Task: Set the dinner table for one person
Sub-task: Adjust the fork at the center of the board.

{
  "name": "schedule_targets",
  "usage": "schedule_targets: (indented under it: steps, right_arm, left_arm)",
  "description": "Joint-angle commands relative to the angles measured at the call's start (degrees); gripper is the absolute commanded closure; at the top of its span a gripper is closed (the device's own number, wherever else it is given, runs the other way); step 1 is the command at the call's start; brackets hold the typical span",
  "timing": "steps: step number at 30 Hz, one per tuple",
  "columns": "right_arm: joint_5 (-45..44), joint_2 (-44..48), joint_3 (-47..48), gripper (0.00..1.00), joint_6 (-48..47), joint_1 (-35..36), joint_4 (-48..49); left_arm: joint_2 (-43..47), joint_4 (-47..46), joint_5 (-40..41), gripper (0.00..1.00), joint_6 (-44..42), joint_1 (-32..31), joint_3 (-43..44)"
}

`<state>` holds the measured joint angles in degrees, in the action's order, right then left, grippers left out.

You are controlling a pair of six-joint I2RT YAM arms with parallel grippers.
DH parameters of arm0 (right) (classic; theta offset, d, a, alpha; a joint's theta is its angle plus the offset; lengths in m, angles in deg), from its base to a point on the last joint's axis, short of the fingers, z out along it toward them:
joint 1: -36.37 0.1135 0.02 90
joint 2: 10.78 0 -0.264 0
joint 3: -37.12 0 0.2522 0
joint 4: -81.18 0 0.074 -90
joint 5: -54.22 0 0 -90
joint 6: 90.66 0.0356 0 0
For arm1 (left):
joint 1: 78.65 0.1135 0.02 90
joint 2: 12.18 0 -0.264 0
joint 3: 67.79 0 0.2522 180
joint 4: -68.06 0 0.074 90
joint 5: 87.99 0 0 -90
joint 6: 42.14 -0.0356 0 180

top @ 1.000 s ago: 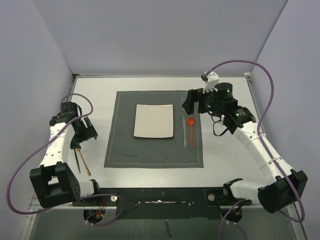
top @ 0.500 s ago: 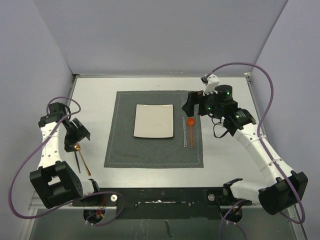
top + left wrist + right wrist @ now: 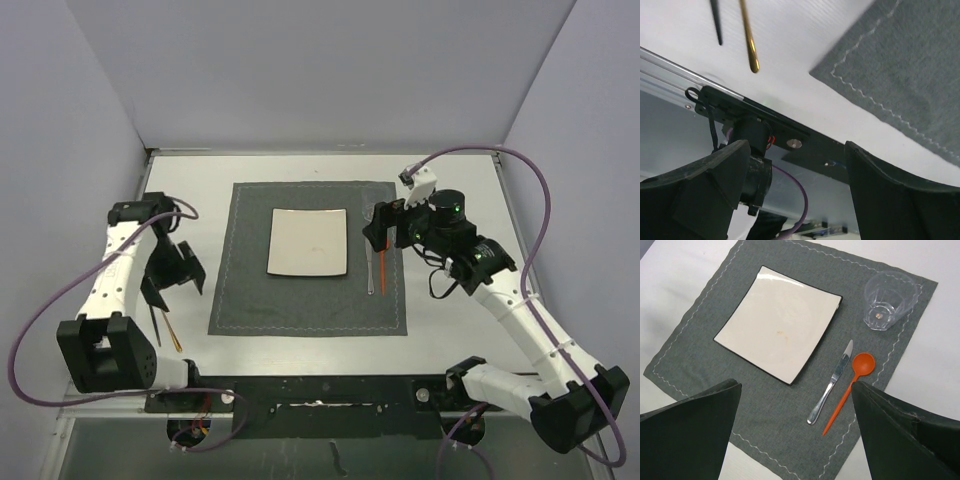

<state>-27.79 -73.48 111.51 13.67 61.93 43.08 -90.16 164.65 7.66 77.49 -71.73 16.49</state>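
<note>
Overhead, the right gripper (image 3: 376, 230), fingers apart, blocks the orange spoon's bowl its wrist view shows; left gripper (image 3: 795, 150), likewise spread, near possible chopsticks (image 3: 170, 330).

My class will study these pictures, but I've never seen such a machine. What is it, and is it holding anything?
Two robot arms stand at the near edge of a white table, each ending in a two-finger gripper. The wide picture comes from overhead; the other two from wrist cameras, so the dark shapes at the bottom are fingers. On the grey placemat lie a square plate, a knife, an orange spoon and a clear glass. Two utensils, one gold, one dark, lie on bare table beside the mat. The left gripper and right gripper are open, holding nothing.
</note>
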Motion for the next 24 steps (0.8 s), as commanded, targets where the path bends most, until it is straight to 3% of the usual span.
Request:
schedule_targets:
  steps: [1,4,8,12,17,24]
  right_arm:
    - [-7.41,2.84,1.43,0.02,-2.17,2.28,0.76]
    - [-11.76,2.21,2.33,0.02,-2.94,4.05,-1.84]
    - [-17.78,1.96,1.18,0.02,-3.85,5.98,-2.41]
    - [-23.1,1.57,0.49,0.02,-3.78,7.65,-2.73]
    - [-23.81,1.0,0.38,0.02,-3.27,8.63,-2.6]
    - [-24.29,-0.37,1.39,0.02,-2.83,8.73,-3.95]
  left_arm:
    - [-3.83,8.1,0.7,0.24,9.8,-10.92,2.41]
    - [-3.35,8.81,0.23,0.2,14.17,-15.59,-1.13]
    - [2.97,7.75,-0.04,0.16,21.03,-16.05,-6.5]
    - [10.72,9.17,3.93,0.02,30.13,-16.06,-8.42]
    - [19.94,12.23,12.47,0.02,37.34,-15.98,-7.28]
    - [22.01,16.25,17.11,0.02,51.07,-15.97,-11.54]
